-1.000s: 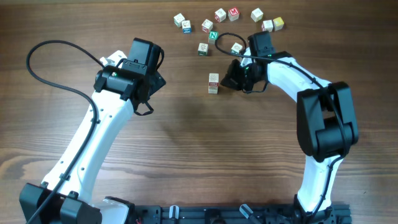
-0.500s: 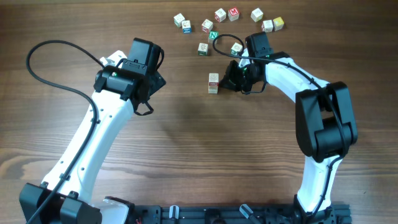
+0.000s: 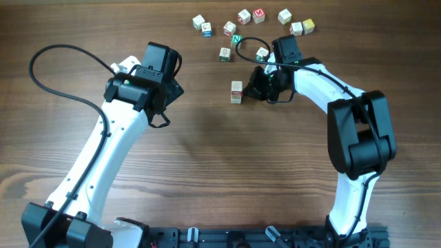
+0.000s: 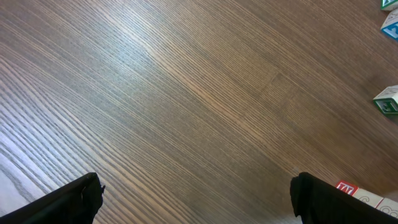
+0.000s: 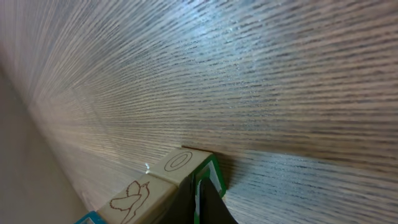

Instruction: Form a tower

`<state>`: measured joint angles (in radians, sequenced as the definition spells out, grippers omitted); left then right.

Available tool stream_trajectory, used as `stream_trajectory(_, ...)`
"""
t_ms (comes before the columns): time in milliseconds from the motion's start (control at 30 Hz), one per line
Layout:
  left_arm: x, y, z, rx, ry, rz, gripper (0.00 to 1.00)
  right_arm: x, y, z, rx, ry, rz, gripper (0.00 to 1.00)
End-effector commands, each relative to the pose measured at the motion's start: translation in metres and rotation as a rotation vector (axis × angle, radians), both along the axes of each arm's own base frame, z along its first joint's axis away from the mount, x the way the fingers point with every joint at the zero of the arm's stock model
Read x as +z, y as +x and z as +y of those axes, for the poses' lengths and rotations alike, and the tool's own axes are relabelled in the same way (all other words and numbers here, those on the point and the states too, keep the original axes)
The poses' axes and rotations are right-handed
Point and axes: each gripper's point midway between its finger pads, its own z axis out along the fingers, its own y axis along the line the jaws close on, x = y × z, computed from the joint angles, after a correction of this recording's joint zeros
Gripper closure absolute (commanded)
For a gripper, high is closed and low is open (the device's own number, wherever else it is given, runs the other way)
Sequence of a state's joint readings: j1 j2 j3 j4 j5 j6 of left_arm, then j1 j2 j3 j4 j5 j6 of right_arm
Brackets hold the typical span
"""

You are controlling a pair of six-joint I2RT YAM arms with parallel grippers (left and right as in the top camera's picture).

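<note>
Tower [image 3: 236,91]: two pale cubes stacked, upper centre of overhead frame, on wooden table [image 3: 207,172]. Left gripper [image 4: 198,202] left of centre, jaws spread wide over wood grain. Loose alphabet cubes [image 3: 229,28] scattered along top edge. Right gripper [image 3: 253,88] just right of tower, jaws clenched; contact with tower unclear.

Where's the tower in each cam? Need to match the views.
Overhead: the tower stands upper centre, just left of the right end effector.
Left wrist: likely the tower at the bottom right edge, a white face with a red mark, cut off.
Right wrist: block faces at the bottom edge; cannot tell whether they are the tower.
Shared landmark: the wood-grain table, in all three.
</note>
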<state>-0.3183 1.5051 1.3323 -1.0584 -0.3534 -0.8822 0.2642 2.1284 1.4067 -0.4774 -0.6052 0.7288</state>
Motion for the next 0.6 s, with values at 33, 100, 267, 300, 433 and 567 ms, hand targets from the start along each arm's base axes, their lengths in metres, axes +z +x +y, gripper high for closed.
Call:
stream_trajectory(33,-0.0033,-0.0008,0.0029,0.025,-0.002,0.005,0.0,-0.0153,-0.004,-0.0012,0.015,-0.015,0.016,0.95)
stream_trajectory(100,-0.0033,-0.0008,0.003,0.025,-0.002,0.005,0.0,-0.0151,-0.0037,-0.001,0.015,-0.015,0.014,0.94)
stream_trajectory(267,-0.0033,-0.0008,0.003,0.025,-0.002,0.005,0.0,-0.0151,-0.0035,-0.001,0.015,-0.015,0.013,0.94)
stream_trajectory(300,-0.0033,-0.0008,0.0029,0.025,-0.002,0.006,0.0,-0.015,-0.0034,-0.001,0.015,-0.015,0.012,0.94)
stream_trajectory(433,-0.0034,-0.0009,0.003,0.025,-0.002,0.006,0.0,-0.0149,-0.0029,-0.0009,0.015,-0.014,0.01,0.94)
stream_trajectory(567,-0.0033,-0.0008,0.003,0.025,-0.002,0.005,0.0,-0.0159,-0.0021,-0.0024,0.01,-0.025,0.007,0.94)
